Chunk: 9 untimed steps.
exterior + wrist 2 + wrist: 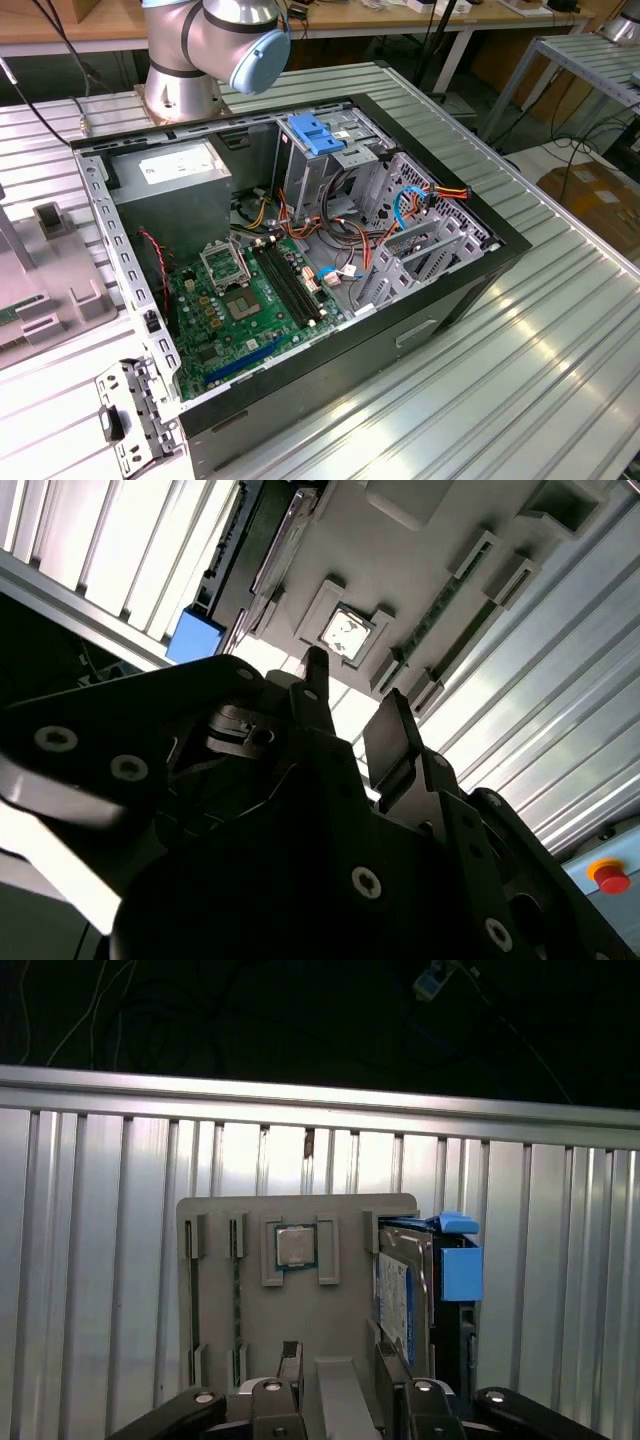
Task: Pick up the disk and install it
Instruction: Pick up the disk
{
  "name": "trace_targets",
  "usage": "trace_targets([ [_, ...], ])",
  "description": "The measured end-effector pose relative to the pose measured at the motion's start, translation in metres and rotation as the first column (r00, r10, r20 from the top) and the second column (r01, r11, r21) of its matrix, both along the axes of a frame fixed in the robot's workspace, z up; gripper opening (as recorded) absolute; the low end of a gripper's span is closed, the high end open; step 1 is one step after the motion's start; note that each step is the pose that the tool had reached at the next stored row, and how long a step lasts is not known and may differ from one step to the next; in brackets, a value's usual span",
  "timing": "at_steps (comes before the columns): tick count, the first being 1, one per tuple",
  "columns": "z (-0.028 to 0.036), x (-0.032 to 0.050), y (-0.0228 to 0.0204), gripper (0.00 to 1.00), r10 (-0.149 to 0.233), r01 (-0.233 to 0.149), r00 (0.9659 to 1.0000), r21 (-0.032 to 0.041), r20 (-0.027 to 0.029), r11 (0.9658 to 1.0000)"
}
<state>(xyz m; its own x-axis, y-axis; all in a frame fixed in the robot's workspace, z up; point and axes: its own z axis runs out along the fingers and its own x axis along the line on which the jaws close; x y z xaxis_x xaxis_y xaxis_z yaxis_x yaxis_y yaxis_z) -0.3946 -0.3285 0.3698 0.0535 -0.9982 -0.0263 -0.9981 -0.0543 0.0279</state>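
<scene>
In the exterior view I see the arm (pixel 215 40) at the upper left of the frame. In front of it the open computer case (pixel 330 390) sits mid-frame on the ribbed aluminium table (pixel 530 400). A green motherboard (pixel 240 310) lies flat inside the case, and a grey moulded holder (pixel 45 290) shows at the left edge.

In the first wrist view the disk (pixel 397 1295) stands on its thin edge in a slot of that matte grey holder (pixel 300 1215), just beside the pocket with the square processor chip (pixel 296 1246). Its long axis runs along the slots, parallel to the table's ribs. The silver metal face with its blue-and-white label is turned toward the chip, and the glossy bright blue carrier (pixel 458 1265) frames the other side. My gripper (pixel 338 1350) has its black fingers spread, with nothing grasped.

In the second wrist view the gripper (pixel 355 685) is black and bolted, fingers likewise parted. Beyond it I see the holder (pixel 420 570), the chip (pixel 345 632) and the carrier's blue corner (pixel 195 635).
</scene>
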Motion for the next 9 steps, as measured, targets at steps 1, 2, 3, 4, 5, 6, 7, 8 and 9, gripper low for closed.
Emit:
trace_targets([
  [1,-0.0001,-0.0001,0.0001,0.42,0.0,0.0,1.0,0.0,-0.0001,1.0],
  [2,-0.0004,-0.0003,0.0003,0.42,0.0,0.0,1.0,0.0,0.0,1.0],
  [3,-0.0011,-0.0007,0.0005,0.42,0.0,0.0,1.0,0.0001,0.0002,1.0],
  [4,-0.0017,-0.0009,0.0008,0.42,0.0,0.0,1.0,0.0001,0.0001,1.0],
  [5,-0.003,-0.0014,0.0013,0.42,0.0,0.0,1.0,0.0,0.0,1.0],
  [6,-0.0039,-0.0017,0.0016,0.42,0.0,0.0,1.0,0.0001,0.0,1.0],
  [7,-0.0048,-0.002,0.0019,0.42,0.0,0.0,1.0,0.0001,0.0,1.0],
  [8,-0.0062,-0.0026,0.0023,0.42,0.0,0.0,1.0,0.0001,0.0,1.0],
  [9,-0.007,-0.003,0.0027,0.42,0.0,0.0,1.0,0.0001,0.0,1.0],
])
